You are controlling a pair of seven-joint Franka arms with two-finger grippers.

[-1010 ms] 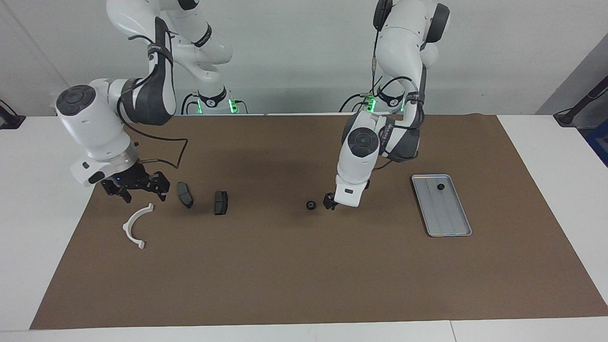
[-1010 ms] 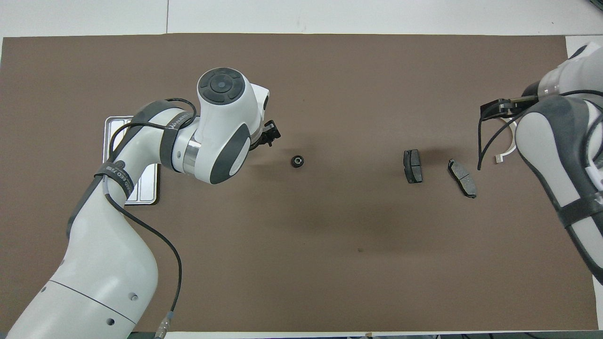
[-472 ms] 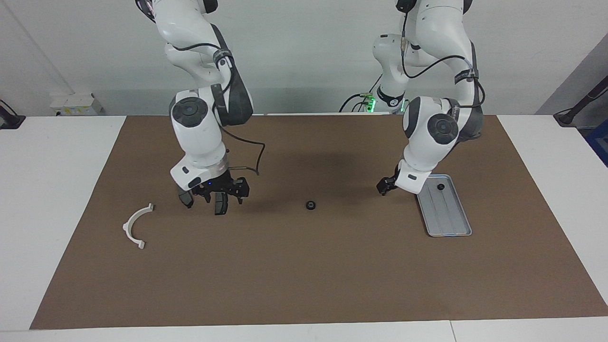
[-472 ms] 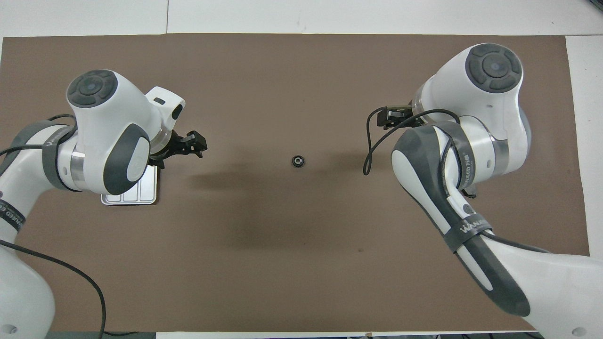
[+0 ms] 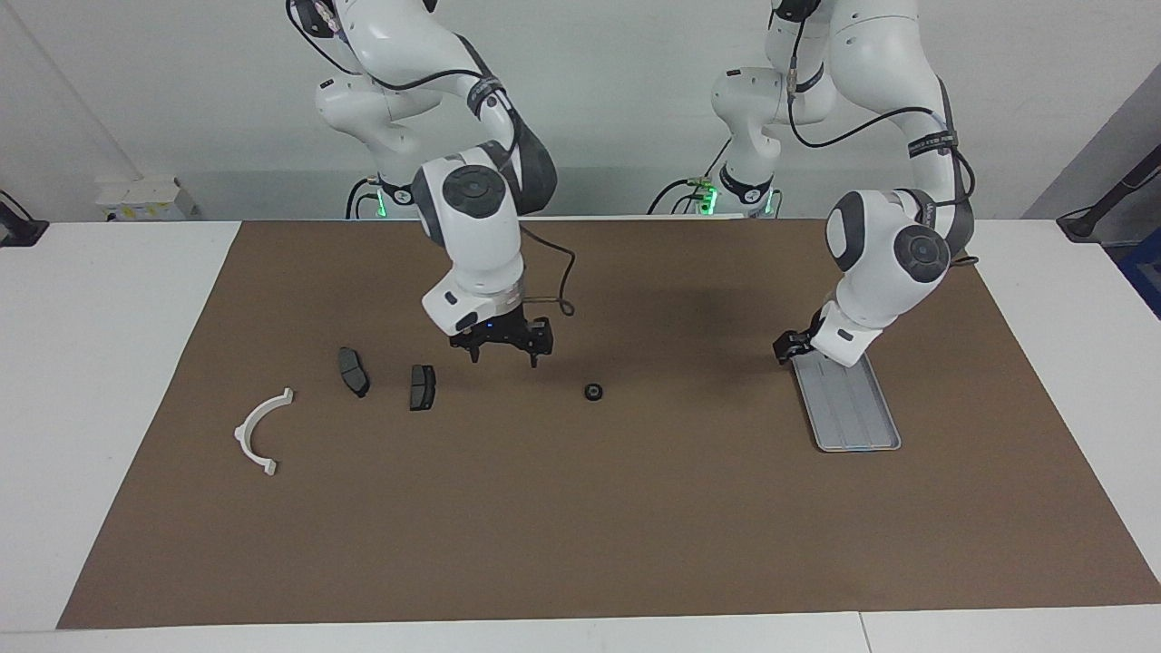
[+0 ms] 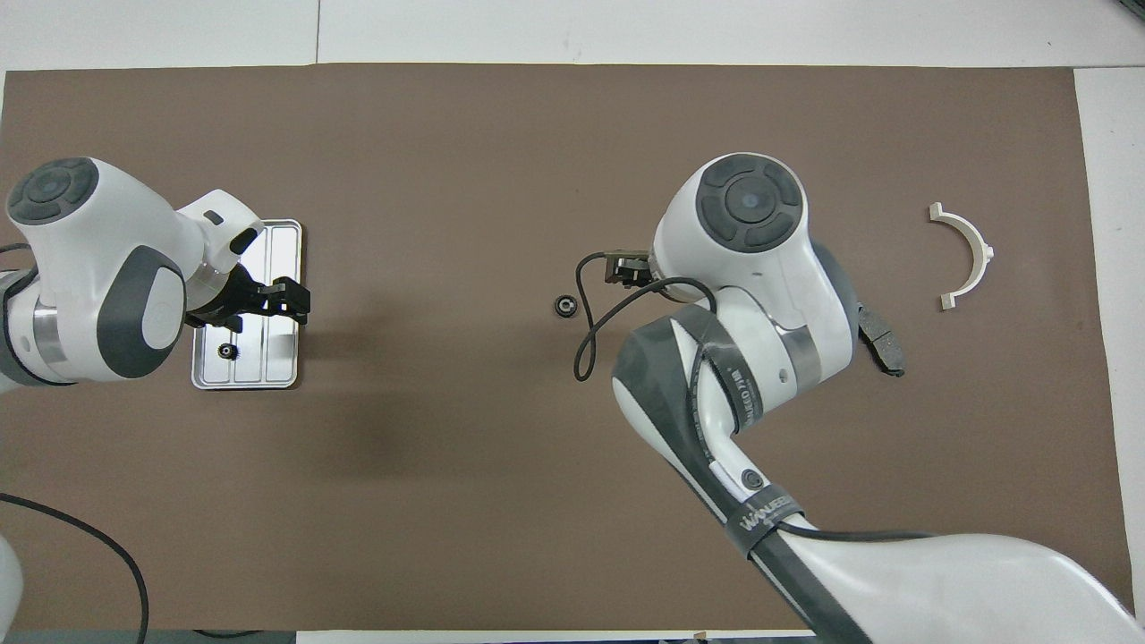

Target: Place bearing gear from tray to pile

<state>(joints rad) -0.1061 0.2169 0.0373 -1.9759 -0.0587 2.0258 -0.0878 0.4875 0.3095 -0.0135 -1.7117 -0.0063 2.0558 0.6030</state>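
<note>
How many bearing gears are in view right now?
2. One bearing gear lies on the brown mat mid-table; a second gear sits in the tray, at its end nearer the robots. Tray partly covered.

Silver ridged tray point(image 6: 284, 268), white bracket point(image 5: 259, 432), brown mat point(image 5: 580, 508).

1 gear point(image 5: 593, 392) lies on mat point(image 5: 580, 508).

Bright, even light; soft shadows; sharp
</note>
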